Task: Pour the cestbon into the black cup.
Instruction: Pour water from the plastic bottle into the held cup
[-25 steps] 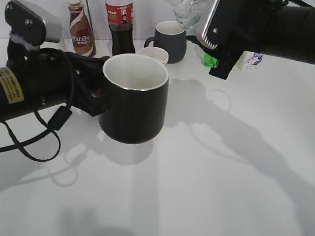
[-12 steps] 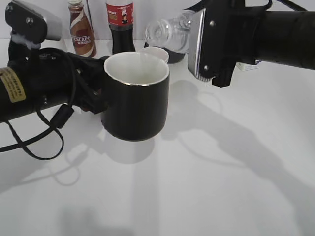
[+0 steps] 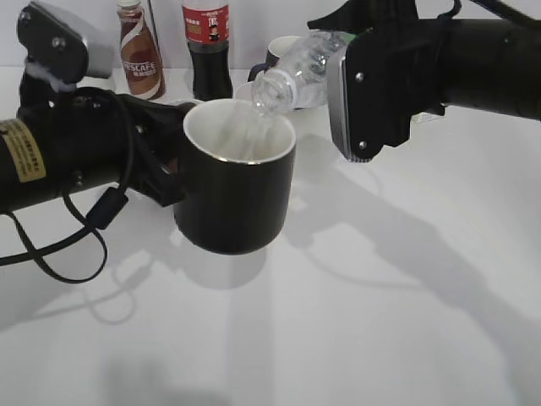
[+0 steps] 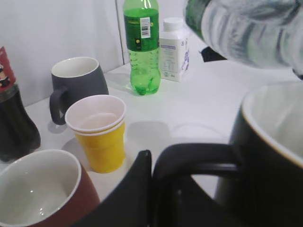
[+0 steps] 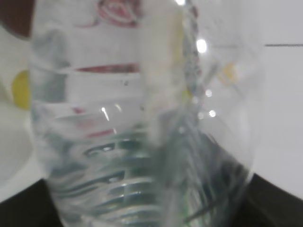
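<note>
The black cup [image 3: 235, 199] has a white inside and is held above the table by my left gripper [image 3: 165, 173], which is shut on its handle [image 4: 199, 158]. My right gripper [image 3: 359, 93] is shut on the cestbon [image 3: 292, 72], a clear ribbed bottle tipped with its mouth over the cup's rim. Water runs from it into the cup. The bottle fills the right wrist view [image 5: 142, 118] and shows at the top right of the left wrist view [image 4: 246, 28]. The right jaws themselves are partly hidden behind the bottle.
At the back stand a Nescafe bottle [image 3: 139, 51], a cola bottle [image 3: 207, 42], a matte dark grey mug [image 4: 75, 85], stacked yellow and white paper cups [image 4: 97, 132], a dark red mug [image 4: 42, 194], a green soda bottle [image 4: 142, 45] and a white bottle [image 4: 173, 49].
The right arm has swung the bottle left and down and tipped it until its mouth is over the cup. Water now flows into the cup. The cup has shifted slightly.
</note>
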You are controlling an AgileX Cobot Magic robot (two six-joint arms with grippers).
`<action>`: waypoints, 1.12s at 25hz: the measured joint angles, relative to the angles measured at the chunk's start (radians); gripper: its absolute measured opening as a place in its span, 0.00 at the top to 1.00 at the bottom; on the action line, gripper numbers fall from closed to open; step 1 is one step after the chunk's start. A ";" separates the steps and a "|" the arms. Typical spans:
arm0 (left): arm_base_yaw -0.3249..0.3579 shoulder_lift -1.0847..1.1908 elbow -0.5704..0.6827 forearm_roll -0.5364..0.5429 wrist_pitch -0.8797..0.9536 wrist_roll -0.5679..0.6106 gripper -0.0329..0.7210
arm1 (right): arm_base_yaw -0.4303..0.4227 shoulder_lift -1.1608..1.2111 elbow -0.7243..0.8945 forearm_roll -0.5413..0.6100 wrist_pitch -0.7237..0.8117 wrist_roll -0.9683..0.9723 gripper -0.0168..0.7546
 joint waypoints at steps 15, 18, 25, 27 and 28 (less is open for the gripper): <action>0.000 0.000 0.000 0.072 0.046 -0.002 0.91 | 0.000 0.000 0.000 0.101 -0.004 -0.211 0.40; 0.000 0.000 0.000 0.073 0.051 -0.002 0.91 | 0.000 0.000 0.000 0.117 -0.014 -0.230 0.40; 0.000 0.000 0.000 0.073 0.053 -0.002 0.91 | 0.000 -0.001 0.000 0.137 -0.053 -0.288 0.40; 0.000 0.000 0.000 0.074 0.055 -0.002 0.91 | 0.000 -0.001 0.000 0.139 -0.056 -0.298 0.40; 0.000 0.000 0.000 0.074 0.055 -0.002 0.91 | 0.000 -0.001 0.000 0.139 -0.057 -0.302 0.40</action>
